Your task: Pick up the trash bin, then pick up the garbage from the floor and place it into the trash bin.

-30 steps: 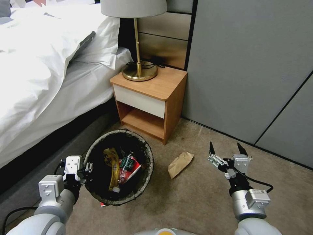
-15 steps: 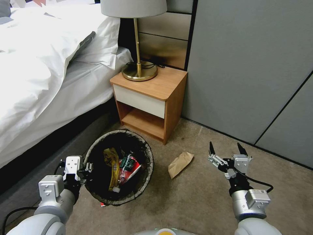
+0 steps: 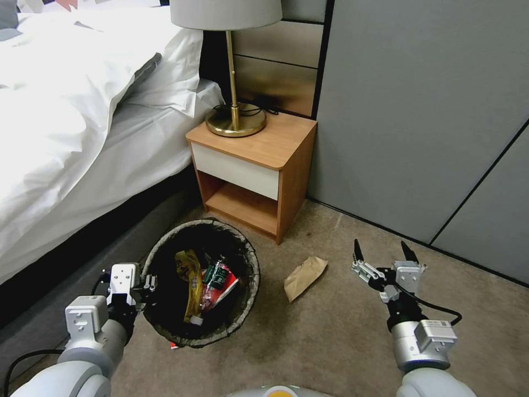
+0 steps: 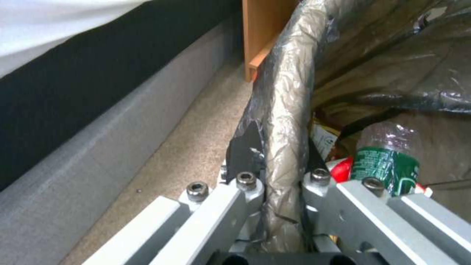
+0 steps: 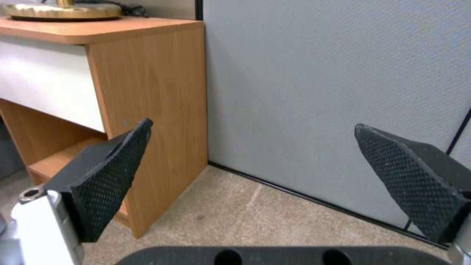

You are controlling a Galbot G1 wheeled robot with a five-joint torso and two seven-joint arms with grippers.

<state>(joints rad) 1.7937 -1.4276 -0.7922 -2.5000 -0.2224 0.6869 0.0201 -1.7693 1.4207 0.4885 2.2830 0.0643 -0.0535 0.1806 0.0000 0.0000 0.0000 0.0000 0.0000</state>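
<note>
Trash bin (image 3: 242, 309) between bed (image 3: 82, 138), nightstand (image 3: 259, 160).

A bedroom corner is shown. The floor (image 3: 330, 342) is covered in short beige-brown carpet. A bed (image 3: 66, 127) with rumpled white bedding is set along the left, above a dark gap and a grey upholstered base (image 4: 98, 147). A wooden nightstand (image 3: 259, 165) with a white drawer front and an open shelf below is placed beside the bed, against the wall. A brass-based lamp (image 3: 234, 71) with a pale shade is stood on it, its dark cord coiled at the base. The wall behind is clad in tan panels (image 3: 275, 66); to the right, grey panels (image 3: 419, 110) divided by dark seams are seen.
</note>
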